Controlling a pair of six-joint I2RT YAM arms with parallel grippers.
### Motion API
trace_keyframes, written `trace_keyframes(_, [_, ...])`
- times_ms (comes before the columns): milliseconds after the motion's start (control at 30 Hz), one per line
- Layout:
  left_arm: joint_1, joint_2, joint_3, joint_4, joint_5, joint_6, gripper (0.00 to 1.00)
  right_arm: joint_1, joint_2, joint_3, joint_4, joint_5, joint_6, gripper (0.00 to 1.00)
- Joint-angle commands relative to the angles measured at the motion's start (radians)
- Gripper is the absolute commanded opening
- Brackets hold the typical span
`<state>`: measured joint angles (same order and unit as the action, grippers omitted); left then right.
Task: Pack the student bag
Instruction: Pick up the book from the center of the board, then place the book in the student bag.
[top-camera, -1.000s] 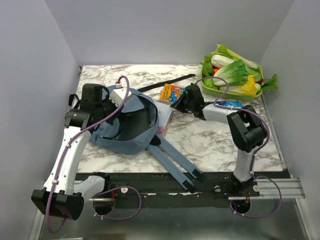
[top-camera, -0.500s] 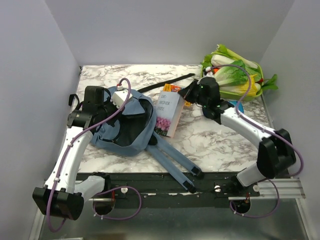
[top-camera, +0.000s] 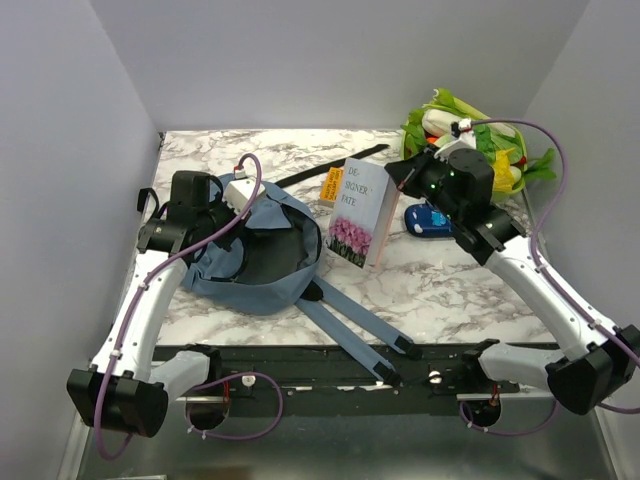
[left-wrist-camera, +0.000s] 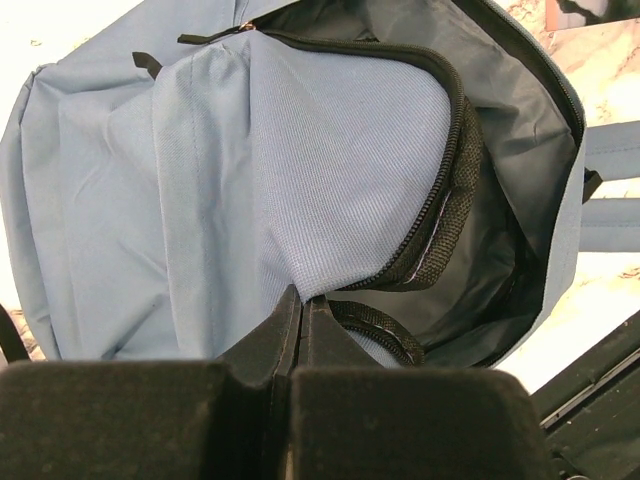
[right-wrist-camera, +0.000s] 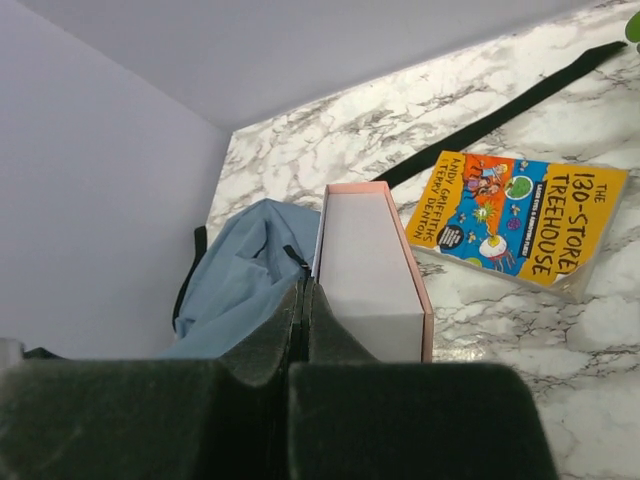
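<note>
Lying open on the left part of the counter (top-camera: 440, 280), the blue bag (top-camera: 245, 292) has its two straps trailing toward the near edge. The left hand (left-wrist-camera: 301, 305) is pinched tight on the bag's rim. Only its own wrist view shows this closely, with the zip curling round a dark lining. The right hand (top-camera: 398, 185) is clamped on a flower-covered book (top-camera: 362, 215), held upright just right of the bag's mouth. The top view shows its cover, while the right wrist view shows its white page edge between pink boards. That view also makes the title readable on an orange book (right-wrist-camera: 520, 220) lying flat beside a black strap (right-wrist-camera: 500, 115). Vegetables (top-camera: 440, 105) at the far right appear clearly only from above.
</note>
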<state>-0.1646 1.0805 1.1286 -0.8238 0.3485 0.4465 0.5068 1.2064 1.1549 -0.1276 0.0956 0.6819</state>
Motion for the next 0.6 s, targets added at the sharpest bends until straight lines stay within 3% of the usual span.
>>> trace_keyframes(0, [0.004, -0.004, -0.021, 0.06, 0.03, -0.022, 0.0, 0.001, -0.082, 0.051, -0.092, -0.02, 0.07, 0.01])
trace_keyframes(167, [0.004, -0.019, -0.039, 0.069, 0.049, -0.041, 0.0, 0.001, -0.13, -0.036, -0.077, -0.029, 0.276, 0.01])
trace_keyframes(367, [0.004, -0.036, -0.044, 0.074, 0.043, -0.04, 0.0, 0.016, -0.096, -0.267, 0.161, -0.149, 0.553, 0.01])
trace_keyframes(567, [0.004, -0.044, -0.046, 0.069, 0.044, -0.045, 0.0, 0.087, -0.038, -0.253, 0.138, -0.021, 0.558, 0.01])
